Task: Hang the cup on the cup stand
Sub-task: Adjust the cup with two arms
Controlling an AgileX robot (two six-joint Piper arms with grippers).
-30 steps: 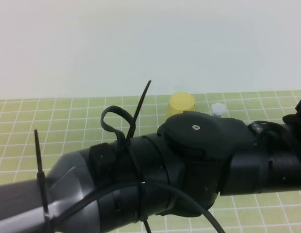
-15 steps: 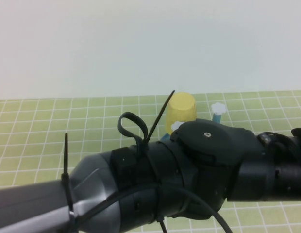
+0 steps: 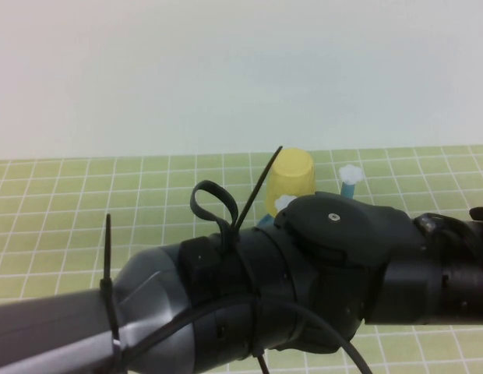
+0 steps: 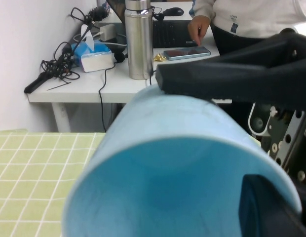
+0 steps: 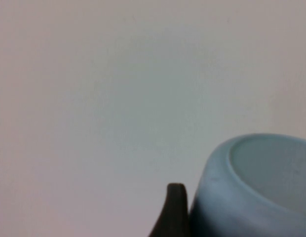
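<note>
Left arm still hides most of the stand; left claw pinches the cup wall, right claw, state unclear, sits by its base, so keep it mouth-down over a peg

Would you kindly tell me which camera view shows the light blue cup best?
The left wrist view: the cup fills it, open mouth toward the camera, a dark finger across its wall. The right wrist view shows only its closed base; in the high view it is out of frame.

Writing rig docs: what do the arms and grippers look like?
Left arm: grey tube, black joint housings, black cable, black zip ties. Left gripper, at the rim of the cup: matte black fingers. Right gripper, beside the cup's base: black.
</note>
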